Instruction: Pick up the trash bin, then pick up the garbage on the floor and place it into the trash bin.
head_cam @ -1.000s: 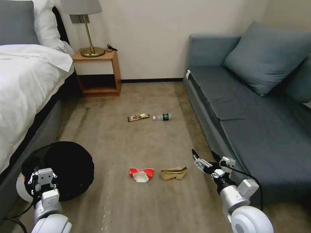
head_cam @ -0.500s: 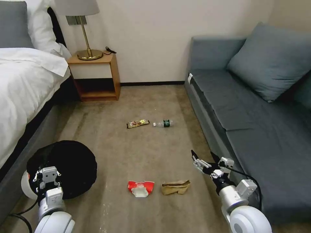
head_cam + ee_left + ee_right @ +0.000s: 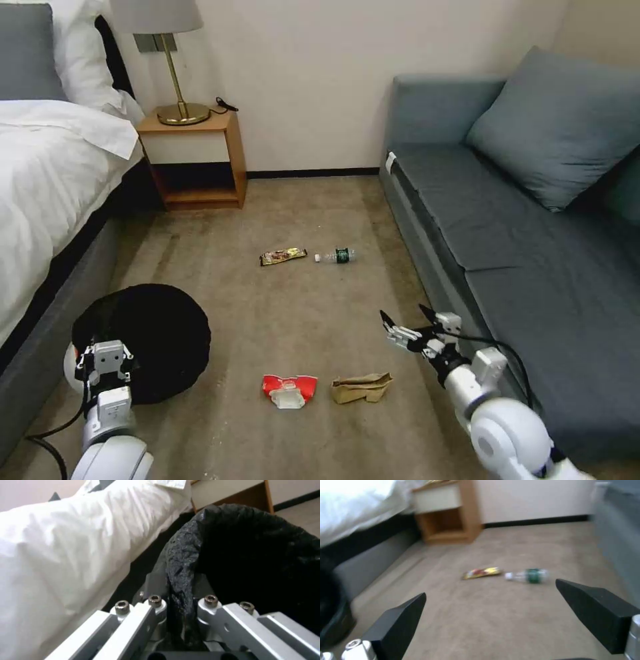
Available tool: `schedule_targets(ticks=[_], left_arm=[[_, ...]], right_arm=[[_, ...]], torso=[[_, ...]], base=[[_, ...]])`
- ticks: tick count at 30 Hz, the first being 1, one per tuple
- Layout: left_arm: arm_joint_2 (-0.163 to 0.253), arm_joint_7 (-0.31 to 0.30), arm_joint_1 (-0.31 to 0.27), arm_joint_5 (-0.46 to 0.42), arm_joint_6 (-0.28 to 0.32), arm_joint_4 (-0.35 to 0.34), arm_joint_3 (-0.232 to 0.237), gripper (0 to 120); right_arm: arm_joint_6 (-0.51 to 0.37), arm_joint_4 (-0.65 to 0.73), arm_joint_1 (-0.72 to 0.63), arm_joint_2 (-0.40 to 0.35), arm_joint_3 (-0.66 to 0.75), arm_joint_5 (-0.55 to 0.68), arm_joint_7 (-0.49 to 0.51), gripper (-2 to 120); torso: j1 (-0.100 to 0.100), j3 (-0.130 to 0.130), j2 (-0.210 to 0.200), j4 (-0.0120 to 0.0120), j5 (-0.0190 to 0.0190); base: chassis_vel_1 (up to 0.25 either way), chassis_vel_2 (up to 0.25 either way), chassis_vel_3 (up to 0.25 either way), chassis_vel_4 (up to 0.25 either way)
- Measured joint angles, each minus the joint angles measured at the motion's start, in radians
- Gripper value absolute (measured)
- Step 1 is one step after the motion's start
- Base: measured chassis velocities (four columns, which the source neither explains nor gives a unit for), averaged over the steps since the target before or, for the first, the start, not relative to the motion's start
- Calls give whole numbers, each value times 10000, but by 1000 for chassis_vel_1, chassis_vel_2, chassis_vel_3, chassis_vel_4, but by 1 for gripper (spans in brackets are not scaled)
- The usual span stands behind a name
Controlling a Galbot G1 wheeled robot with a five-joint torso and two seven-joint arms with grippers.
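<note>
The bed (image 3: 40,200) is lying along the left and the sofa (image 3: 533,253) along the right, with carpet between. The trash bin (image 3: 153,340), black-lined, is held up near left beside the bed; the left gripper (image 3: 181,602) is clamping its rim. The right gripper (image 3: 405,319) is hovering near right, fingers apart, above the carpet. Just left of it the brown paper bag (image 3: 360,388) and red-and-white packet (image 3: 289,389) are lying side by side. Farther off, the snack wrapper (image 3: 283,256) and small bottle (image 3: 336,255) are resting mid-floor.
</note>
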Motion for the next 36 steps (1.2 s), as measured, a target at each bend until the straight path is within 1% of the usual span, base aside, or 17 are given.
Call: schedule_targets(ticks=[2,4,6,8,10,11,14,16,17,19,20,21,25,26,27,30,36], left_arm=[[117,153,30,-35,-33,-100,-76,0],[149,194,28,-30,-33,-108,-67,0],[153,198,24,-29,-33,-108,-56,0],[156,229,18,-12,-11,-130,5,0],[143,240,32,-5,7,-171,24,0],[143,240,32,-5,7,-171,24,0],[133,245,111,27,24,-241,3,0],[133,247,133,29,25,-252,-21,0],[149,247,199,31,26,-286,-131,0],[186,247,263,18,16,-326,-271,0],[230,247,326,-16,3,-376,-401,0],[230,247,326,-16,3,-376,-401,0],[269,247,460,-68,-18,-504,-656,0],[269,247,460,-68,-18,-504,-656,0],[246,246,493,-72,-27,-536,-703,0],[115,244,520,-63,-36,-620,-697,0],[-128,239,513,96,-71,-695,-515,0]], right_arm=[[-268,-426,1259,-732,-1211,68,-748,100],[-491,-756,2241,-1054,-2221,151,-1182,100],[-567,-863,2556,-1119,-2561,166,-1315,100],[-855,-1461,4396,-1188,-4501,206,-1767,100],[-997,-1869,5490,-1007,-5830,250,-1864,100],[-997,-1869,5490,-1007,-5830,250,-1864,100],[-1165,-2583,6951,-511,-7716,360,-1997,100],[-1186,-2784,7242,-364,-8085,372,-2041,100],[-1203,-3344,7868,5,-8853,378,-2157,100],[-1200,-3924,8316,363,-9391,376,-2252,100],[-1187,-4580,8705,776,-9849,355,-2339,100],[-1187,-4580,8705,776,-9849,355,-2339,100],[-1063,-6052,9280,1913,-10753,200,-2484,100],[-1063,-6052,9280,1913,-10753,200,-2484,100],[-992,-6502,9380,2243,-10990,127,-2509,100],[-871,-7352,9498,2798,-11426,-161,-2666,100],[-696,-8525,9439,3454,-11796,-830,-2925,100]], torso=[[0,0,0,0,3],[0,1,0,-1,-1],[0,1,0,-2,-1],[0,1,0,0,-1],[0,1,-1,0,-2],[0,1,-1,0,-2],[0,2,-1,0,-4],[0,2,-1,0,-4],[0,2,-1,1,-1],[0,1,-1,0,-5],[1,2,-1,-1,-4],[1,2,-1,-1,-4],[1,2,-1,1,-3],[1,2,-1,1,-3],[1,2,-1,2,0],[0,1,-1,1,0],[1,0,-1,-2,-2]], base=[[0,0,0,0],[0,0,0,0],[0,0,0,0],[0,0,0,0],[0,0,0,0],[0,0,0,0],[0,0,0,0],[0,0,0,0],[0,0,0,0],[0,0,0,0],[0,0,0,0],[0,0,0,0],[0,0,0,0],[0,0,0,0],[0,0,0,0],[0,0,0,0],[0,0,0,0]])
